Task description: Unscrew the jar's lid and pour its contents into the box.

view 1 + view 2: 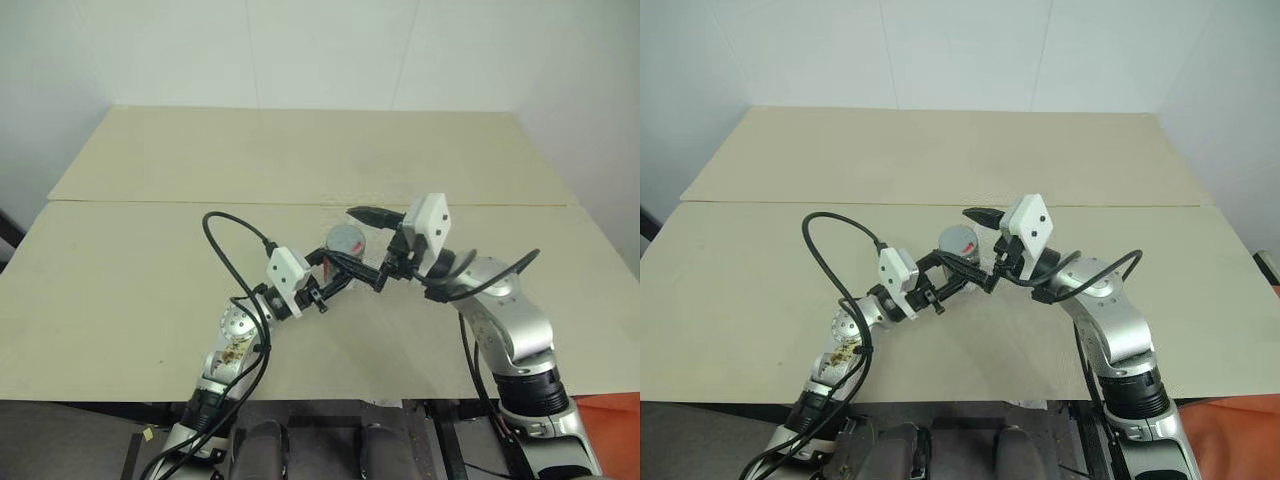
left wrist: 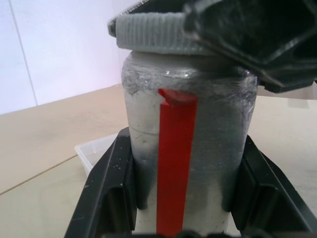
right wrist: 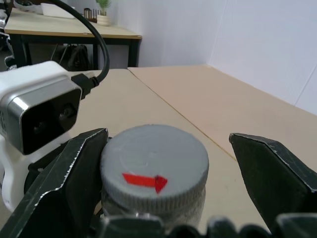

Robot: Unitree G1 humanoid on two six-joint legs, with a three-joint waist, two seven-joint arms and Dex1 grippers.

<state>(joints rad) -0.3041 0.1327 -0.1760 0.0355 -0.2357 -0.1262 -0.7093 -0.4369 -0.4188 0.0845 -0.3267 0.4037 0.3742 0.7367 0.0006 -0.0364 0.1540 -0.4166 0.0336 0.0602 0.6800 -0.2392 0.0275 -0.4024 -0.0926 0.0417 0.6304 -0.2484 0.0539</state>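
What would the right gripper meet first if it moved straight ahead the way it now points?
Probably the lid on the jar: it already sits between the right gripper's open fingers, close ahead. Depth is uncertain.

the lid (image 3: 153,171) looks like matt grey plastic, its top smooth, its rim finely ribbed, with a flat red arrow mark near its edge. the jar (image 2: 188,144) at the centre of the left wrist frame has a cloudy, silvery body, faintly scuffed, with a smooth red strip running down it. the box (image 2: 96,151) at the left of that frame is clear, slightly glossy plastic. the left tool (image 2: 183,198) and right tool (image 3: 185,173) have matt black, faintly speckled plastic fingers. the tabletop (image 1: 300,150) is pale, matt and smooth, like laminated wood. the arm shells at the lower edge are brushed silvery metal.
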